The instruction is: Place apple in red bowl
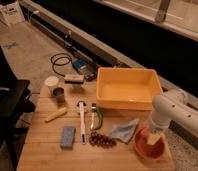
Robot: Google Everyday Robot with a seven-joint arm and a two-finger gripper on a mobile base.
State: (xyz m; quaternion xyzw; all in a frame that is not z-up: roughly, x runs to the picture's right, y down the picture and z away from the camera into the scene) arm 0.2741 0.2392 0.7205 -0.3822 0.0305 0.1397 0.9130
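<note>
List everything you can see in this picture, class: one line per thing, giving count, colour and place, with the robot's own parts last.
table: one, light wood, centre
tub: one, yellow, back right of table
bowl: one, red, front right corner
grapes: one dark cluster, front centre
cloth: one, blue-grey, left of bowl
sponge: one, blue, front left
corn cob: one, yellow, left side
cup: one, white, back left
cable: one, black, floor behind table
arm: one, white, right
tool: one, over the bowl; apple in the bowl
</note>
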